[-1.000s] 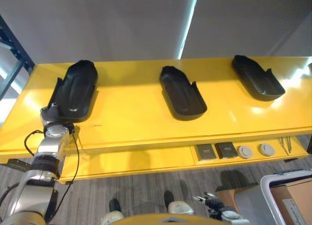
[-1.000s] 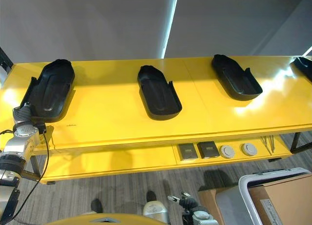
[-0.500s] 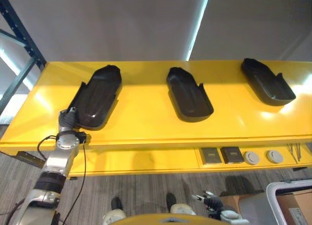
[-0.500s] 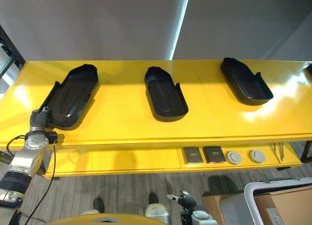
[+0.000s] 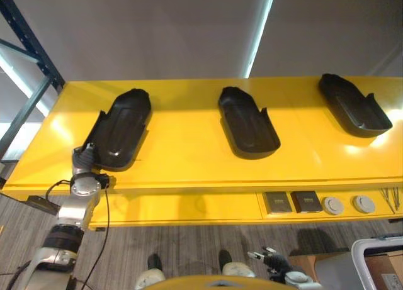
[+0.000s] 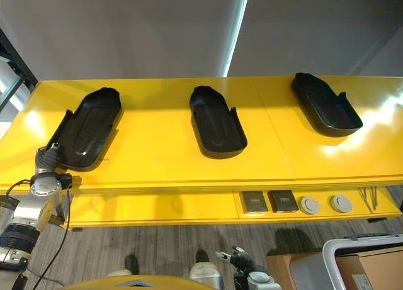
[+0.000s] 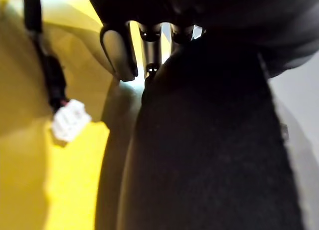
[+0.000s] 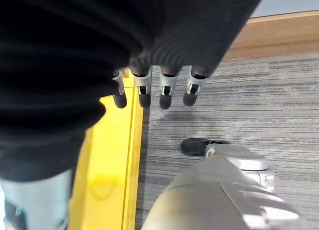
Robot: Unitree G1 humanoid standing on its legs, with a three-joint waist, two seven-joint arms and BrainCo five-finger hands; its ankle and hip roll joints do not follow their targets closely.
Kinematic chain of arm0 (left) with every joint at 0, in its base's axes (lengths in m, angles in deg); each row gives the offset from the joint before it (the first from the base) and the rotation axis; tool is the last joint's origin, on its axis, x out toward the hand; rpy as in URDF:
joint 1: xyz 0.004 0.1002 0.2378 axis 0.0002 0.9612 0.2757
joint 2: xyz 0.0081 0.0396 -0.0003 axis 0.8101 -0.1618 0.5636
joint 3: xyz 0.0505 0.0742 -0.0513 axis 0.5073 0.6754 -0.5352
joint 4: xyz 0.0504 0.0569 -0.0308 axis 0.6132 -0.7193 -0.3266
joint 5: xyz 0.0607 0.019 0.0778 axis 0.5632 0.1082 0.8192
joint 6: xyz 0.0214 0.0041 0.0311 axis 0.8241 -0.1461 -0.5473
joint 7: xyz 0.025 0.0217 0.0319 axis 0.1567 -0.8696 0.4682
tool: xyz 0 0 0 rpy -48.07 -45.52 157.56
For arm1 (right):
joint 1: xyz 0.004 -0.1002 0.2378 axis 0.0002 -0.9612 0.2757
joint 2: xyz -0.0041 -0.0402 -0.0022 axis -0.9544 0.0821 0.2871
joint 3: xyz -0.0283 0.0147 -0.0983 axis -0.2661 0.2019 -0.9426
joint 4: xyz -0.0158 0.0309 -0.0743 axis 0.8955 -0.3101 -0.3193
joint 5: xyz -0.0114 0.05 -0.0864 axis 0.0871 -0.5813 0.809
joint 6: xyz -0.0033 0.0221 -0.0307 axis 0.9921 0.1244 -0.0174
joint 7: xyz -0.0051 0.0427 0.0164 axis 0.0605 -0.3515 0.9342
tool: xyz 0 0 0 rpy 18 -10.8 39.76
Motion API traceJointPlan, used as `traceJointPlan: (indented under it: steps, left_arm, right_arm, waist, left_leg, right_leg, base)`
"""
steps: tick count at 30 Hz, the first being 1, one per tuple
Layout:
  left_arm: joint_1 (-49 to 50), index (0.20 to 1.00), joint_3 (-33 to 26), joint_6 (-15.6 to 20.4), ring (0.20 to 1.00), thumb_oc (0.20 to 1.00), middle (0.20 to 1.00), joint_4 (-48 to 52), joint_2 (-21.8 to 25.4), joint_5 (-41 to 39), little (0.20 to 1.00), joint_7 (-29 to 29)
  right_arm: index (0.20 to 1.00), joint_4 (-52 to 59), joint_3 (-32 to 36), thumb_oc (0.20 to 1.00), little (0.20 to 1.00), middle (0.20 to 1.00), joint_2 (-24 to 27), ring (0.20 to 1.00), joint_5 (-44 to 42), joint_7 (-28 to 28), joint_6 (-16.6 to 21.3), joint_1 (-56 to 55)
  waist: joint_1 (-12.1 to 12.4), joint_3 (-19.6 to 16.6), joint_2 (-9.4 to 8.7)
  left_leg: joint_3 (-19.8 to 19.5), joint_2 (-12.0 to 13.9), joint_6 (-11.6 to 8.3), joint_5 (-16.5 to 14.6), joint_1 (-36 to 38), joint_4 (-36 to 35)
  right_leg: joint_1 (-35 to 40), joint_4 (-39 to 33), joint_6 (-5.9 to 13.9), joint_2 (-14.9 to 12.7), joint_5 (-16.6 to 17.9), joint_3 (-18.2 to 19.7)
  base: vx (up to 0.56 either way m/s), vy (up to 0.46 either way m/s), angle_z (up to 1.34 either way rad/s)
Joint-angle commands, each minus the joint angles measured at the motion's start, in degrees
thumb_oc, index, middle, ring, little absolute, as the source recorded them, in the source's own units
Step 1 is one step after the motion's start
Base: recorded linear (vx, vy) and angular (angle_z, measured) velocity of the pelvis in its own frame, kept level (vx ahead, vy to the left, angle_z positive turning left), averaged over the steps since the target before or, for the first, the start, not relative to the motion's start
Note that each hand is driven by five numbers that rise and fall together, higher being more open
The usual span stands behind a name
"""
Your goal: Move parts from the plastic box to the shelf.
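Three black moulded parts lie on the yellow shelf [image 5: 182, 148]: a left part [image 5: 119, 129], a middle part [image 5: 249, 121] and a right part [image 5: 352, 106]. My left hand [image 5: 85, 159] is at the near end of the left part, which rests on the shelf. In the left wrist view the thumb [image 7: 119, 50] lies on one side of that part's [image 7: 209, 140] edge and the fingers curl over the other side. My right hand [image 5: 275, 262] hangs low in front of the shelf, with its fingers [image 8: 167, 90] straight and holding nothing.
A grey plastic box [image 6: 343, 252] with a cardboard carton [image 6: 378, 271] in it stands on the floor at the lower right. The lower shelf holds two dark square pads [image 5: 278, 202], two white discs [image 5: 332, 206] and thin tools. A blue rack post [image 5: 25, 41] rises at the far left.
The whole picture has shifted, so the camera has moved. My left hand has stayed at the near end of the left part. The right hand still hangs low.
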Motion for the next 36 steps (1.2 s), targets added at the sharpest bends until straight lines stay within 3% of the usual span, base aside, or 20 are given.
traceJointPlan:
  steps: [1,12,13,15,16,21,28,34,36]
  left_arm:
    - [-0.7,0.200,-2.7,1.4,0.200,0.200,0.200,-5.0,-0.2,-1.5,0.200,2.4]
    - [-0.4,0.216,-2.9,2.7,0.216,0.216,0.216,-9.7,-2.3,-3.5,0.216,2.4]
    - [-0.4,0.347,-2.9,2.7,0.347,0.347,0.347,-9.9,-2.4,-3.5,0.347,2.4]
    - [-0.4,0.705,-3.0,2.7,0.705,0.705,0.705,-10.1,-2.4,-4.1,0.705,2.3]
    - [-0.3,1.000,-2.9,2.5,1.000,1.000,1.000,-10.2,-2.6,-5.2,1.000,2.5]
    - [-0.2,1.000,-3.2,2.9,1.000,1.000,1.000,-11.1,-3.4,-7.1,1.000,2.6]
    - [-0.1,1.000,-3.8,6.2,1.000,1.000,1.000,-10.3,-4.4,-10.4,1.000,2.9]
    - [0.8,1.000,-4.6,10.8,1.000,1.000,1.000,-1.9,-5.1,-10.6,1.000,2.9]
    - [1.4,1.000,-5.8,13.2,1.000,1.000,1.000,6.2,-4.4,-9.3,1.000,3.6]
  right_arm:
    - [1.000,0.9,-1.2,1.000,1.000,1.000,-0.2,1.000,1.3,-0.8,0.8,-0.1]
    - [1.000,1.0,-1.1,1.000,1.000,1.000,-0.2,1.000,1.8,-0.5,0.4,-0.5]
    - [1.000,1.0,-1.1,1.000,1.000,1.000,-0.2,1.000,2.0,-0.4,0.3,-0.5]
    - [1.000,1.0,-1.0,1.000,1.000,1.000,-0.2,1.000,2.0,-0.4,0.3,-0.6]
    - [1.000,1.0,-1.0,1.000,1.000,1.000,-0.1,1.000,2.2,-0.2,0.2,-0.6]
    - [1.000,0.8,-1.0,1.000,1.000,1.000,-0.1,1.000,2.5,-0.3,0.0,-0.5]
    - [1.000,-0.1,-0.9,1.000,1.000,1.000,-0.3,1.000,2.8,-0.2,0.2,-0.2]
    - [1.000,-1.0,-0.7,1.000,1.000,1.000,-0.8,1.000,3.4,0.0,0.6,-0.1]
    - [1.000,-2.0,-0.8,1.000,1.000,1.000,-1.3,1.000,3.0,-0.4,1.1,0.1]
  waist:
    - [0.4,0.2,-1.96]
    - [-0.1,-0.2,-1.88]
    - [-0.2,-0.2,-1.87]
    - [-0.2,-0.2,-1.80]
    - [-0.3,-0.1,-1.74]
    - [-0.4,-0.3,-1.67]
    - [-0.3,-0.4,-1.64]
    - [0.4,-0.1,-1.80]
    - [1.3,0.1,-1.91]
  left_leg:
    - [0.6,2.7,1.35,-6.7,-0.7,7.3]
    - [1.1,2.8,1.20,-6.8,0.5,6.6]
    - [1.1,2.8,1.21,-6.8,0.6,6.6]
    - [1.2,2.8,1.21,-6.8,0.6,6.6]
    - [1.2,2.7,1.21,-6.9,0.8,6.6]
    - [1.4,2.7,1.20,-6.9,1.1,6.4]
    - [1.4,2.7,1.16,-7.0,1.6,6.1]
    - [0.9,2.7,1.12,-7.1,1.8,6.0]
    - [0.3,2.6,1.13,-7.1,1.8,5.8]
  right_leg:
    - [-3.9,4.7,2.57,-3.0,-2.4,-0.9]
    - [-3.3,4.5,2.62,-3.0,-2.5,-0.8]
    - [-3.3,4.6,2.64,-3.0,-2.5,-0.8]
    - [-3.3,4.6,2.66,-3.1,-2.6,-0.8]
    - [-3.2,4.6,2.65,-3.1,-2.6,-0.8]
    - [-3.0,4.4,2.66,-3.1,-2.6,-0.8]
    - [-2.6,4.3,2.65,-3.1,-2.7,-0.9]
    - [-2.2,4.3,2.52,-3.2,-2.9,-1.4]
    - [-2.0,4.1,2.47,-3.3,-2.9,-1.9]
  base:
    - [0.00,0.000,0.00]
    - [0.01,0.002,0.00]
    - [0.00,0.000,0.00]
    - [0.00,0.000,0.00]
    - [0.00,0.000,0.00]
    - [0.00,0.000,0.00]
    - [0.00,0.000,0.00]
    - [0.00,0.001,0.01]
    - [-0.01,0.002,0.06]
